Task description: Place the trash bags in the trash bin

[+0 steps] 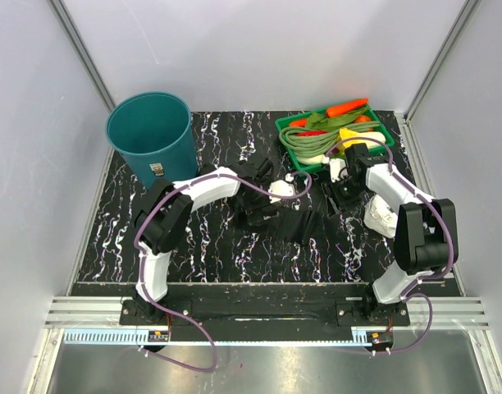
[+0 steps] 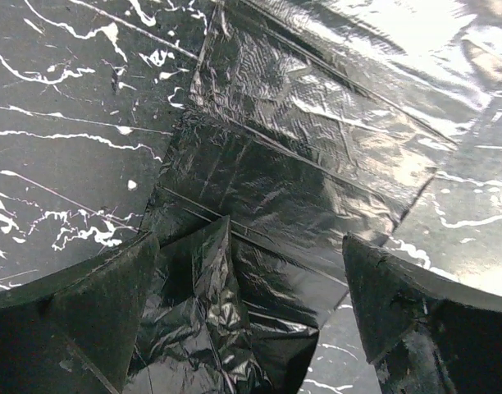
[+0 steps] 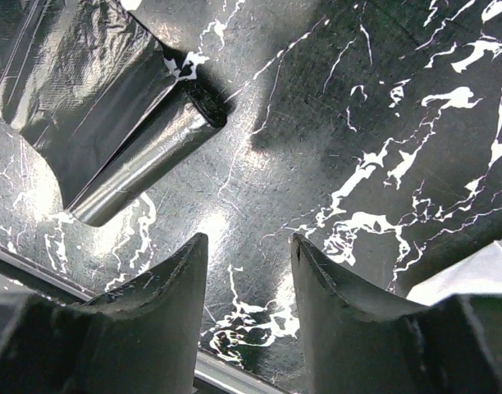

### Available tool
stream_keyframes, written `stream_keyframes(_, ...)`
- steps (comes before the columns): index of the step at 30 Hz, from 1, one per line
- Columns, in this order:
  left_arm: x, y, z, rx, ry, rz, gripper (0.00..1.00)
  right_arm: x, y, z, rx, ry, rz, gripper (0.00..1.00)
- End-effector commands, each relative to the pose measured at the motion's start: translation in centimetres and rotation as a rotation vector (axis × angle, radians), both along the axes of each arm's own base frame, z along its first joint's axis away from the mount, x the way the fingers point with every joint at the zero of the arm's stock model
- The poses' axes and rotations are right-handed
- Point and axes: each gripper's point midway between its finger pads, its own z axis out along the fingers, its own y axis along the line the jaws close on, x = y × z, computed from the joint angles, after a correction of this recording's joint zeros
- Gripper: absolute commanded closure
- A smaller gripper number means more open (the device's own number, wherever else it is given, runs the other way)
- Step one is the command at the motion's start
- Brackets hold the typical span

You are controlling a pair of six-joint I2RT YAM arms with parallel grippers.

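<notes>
My left arm bends toward mid-frame, left gripper point(image 2: 251, 246) spread wide over the bags point(image 2: 300, 139), a crumpled fold loose between its fingers. My right arm reaches upper right, right gripper point(image 3: 248, 246) parted and empty. One bin point(image 1: 165, 156) stands upper left. I cannot count the bags; a rolled bag point(image 3: 144, 160) runs lower left to upper right.

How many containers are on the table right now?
2. The teal trash bin stands at the back left corner; the green vegetable tray sits at the back right. No others show, and none look hidden.
</notes>
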Motion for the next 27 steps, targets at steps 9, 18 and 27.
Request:
stream_keyframes(9,0.7,0.4,-3.7,0.135,-0.112,0.043,0.09,0.0,0.0,1.5,0.042,-0.056,-0.016,0.50)
stream_keyframes(18,-1.3,1.7,-4.4,0.206,-0.017,0.028,0.62,-0.5,0.1,1.6,0.049,-0.058,-0.016,0.50)
stream_keyframes(27,-0.9,2.4,-1.9,0.200,0.011,0.066,1.00,-0.3,1.3,1.1,0.110,-0.016,-0.010,0.50)
